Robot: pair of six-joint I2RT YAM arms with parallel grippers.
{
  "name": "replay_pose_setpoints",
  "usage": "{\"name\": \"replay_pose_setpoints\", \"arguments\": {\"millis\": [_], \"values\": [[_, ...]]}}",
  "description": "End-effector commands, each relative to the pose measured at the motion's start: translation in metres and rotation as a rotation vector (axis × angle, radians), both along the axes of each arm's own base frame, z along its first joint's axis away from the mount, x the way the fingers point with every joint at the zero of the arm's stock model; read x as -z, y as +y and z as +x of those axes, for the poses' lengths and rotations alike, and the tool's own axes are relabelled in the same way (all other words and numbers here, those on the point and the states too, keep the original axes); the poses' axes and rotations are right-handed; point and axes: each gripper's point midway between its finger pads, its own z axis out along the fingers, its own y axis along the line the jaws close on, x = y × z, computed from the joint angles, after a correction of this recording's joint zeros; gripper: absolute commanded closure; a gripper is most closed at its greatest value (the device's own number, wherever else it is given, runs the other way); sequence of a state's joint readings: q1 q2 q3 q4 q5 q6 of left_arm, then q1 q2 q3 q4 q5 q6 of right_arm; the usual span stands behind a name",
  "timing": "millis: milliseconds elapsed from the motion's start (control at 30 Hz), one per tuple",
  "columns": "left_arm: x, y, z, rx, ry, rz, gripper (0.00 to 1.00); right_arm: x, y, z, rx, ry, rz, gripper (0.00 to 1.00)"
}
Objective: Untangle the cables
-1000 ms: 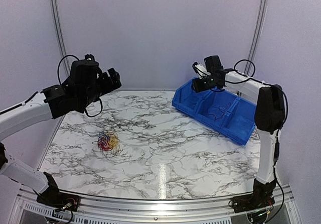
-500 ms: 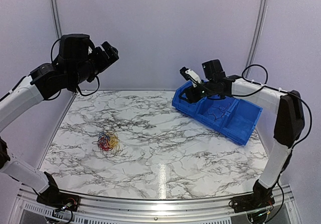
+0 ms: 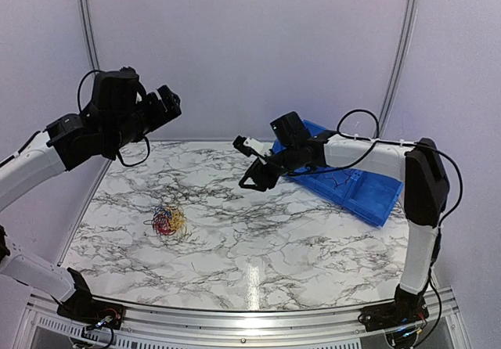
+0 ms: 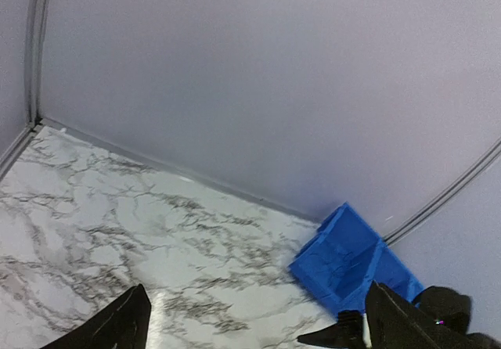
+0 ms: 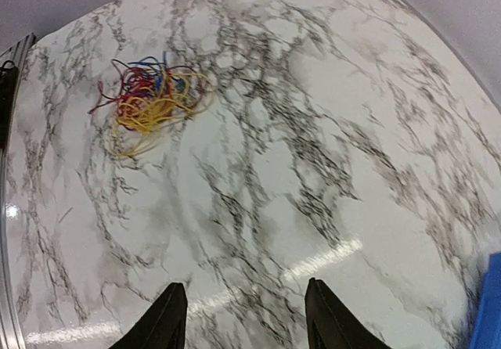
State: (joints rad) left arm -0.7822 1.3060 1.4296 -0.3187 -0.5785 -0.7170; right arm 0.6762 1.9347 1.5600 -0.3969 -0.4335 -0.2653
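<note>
A white tabletop (image 3: 313, 232) with grey-black marble veining fills the lower half of the top view, shut in by plain pale lilac walls (image 3: 250, 44) at the back and on both sides. Slim silver metal rails (image 3: 84, 36) run up the walls at upper left and upper right, and a ribbed aluminium frame edge (image 3: 235, 318) crosses the bottom of the frame. A bright streak of reflected light (image 3: 252, 275) lies on the marble at lower centre.

The cables (image 3: 167, 221), a small bunched tangle of thin blue, red and yellow wires, lie on the marble at centre left of the top view, well apart from both arms. The right wrist view shows them at its upper left, loose loops straying out from the clump, with nothing touching them.

A blue plastic divided bin (image 3: 368, 196) sits on the table at the right of the frame, near the back wall, partly hidden behind the white and black right arm (image 3: 376, 149).

The left gripper (image 3: 171, 102) hangs high at upper left, jaws spread wide and empty. The right gripper (image 3: 249, 163) reaches to mid-frame above the marble, just left of the bin. Its black fingers (image 5: 166, 318) stand apart, with only bare marble showing between them
</note>
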Motion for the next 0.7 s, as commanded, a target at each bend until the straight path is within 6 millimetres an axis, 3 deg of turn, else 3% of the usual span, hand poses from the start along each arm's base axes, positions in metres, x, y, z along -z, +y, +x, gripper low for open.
{"name": "replay_pose_setpoints", "arguments": {"millis": [0, 67, 100, 167, 200, 233, 367, 433, 533, 667], "values": [[0.085, 0.026, -0.008, -0.001, 0.107, 0.316, 0.06, -0.007, 0.059, -0.061, -0.279, -0.01, 0.033, 0.48], [0.124, 0.01, -0.018, 0.196, 0.141, 0.446, 0.3, -0.001, 0.077, -0.083, -0.355, -0.006, 0.035, 0.48], [0.14, 0.014, -0.022, 0.214, 0.179, 0.488, 0.31, 0.001, 0.085, -0.09, -0.376, -0.01, 0.033, 0.48], [0.163, 0.03, -0.026, 0.183, 0.243, 0.556, 0.23, 0.008, 0.101, -0.1, -0.413, -0.004, 0.031, 0.48], [0.17, 0.039, -0.029, 0.164, 0.261, 0.596, 0.06, 0.012, 0.11, -0.104, -0.425, -0.002, 0.031, 0.48], [0.177, 0.045, -0.032, 0.151, 0.276, 0.624, 0.02, 0.017, 0.117, -0.104, -0.427, 0.001, 0.03, 0.48], [0.206, 0.074, -0.047, 0.097, 0.371, 0.679, 0.01, 0.04, 0.148, -0.098, -0.413, -0.001, -0.003, 0.49], [0.213, 0.075, -0.05, 0.148, 0.386, 0.74, 0.01, 0.054, 0.161, -0.093, -0.406, 0.022, -0.016, 0.5], [0.211, 0.1, -0.053, 0.042, 0.347, 0.788, 0.01, 0.053, 0.176, -0.082, -0.368, 0.028, 0.007, 0.52], [0.196, 0.126, -0.058, -0.068, 0.256, 0.679, 0.01, 0.067, 0.185, -0.077, -0.365, 0.005, -0.015, 0.53]]}}
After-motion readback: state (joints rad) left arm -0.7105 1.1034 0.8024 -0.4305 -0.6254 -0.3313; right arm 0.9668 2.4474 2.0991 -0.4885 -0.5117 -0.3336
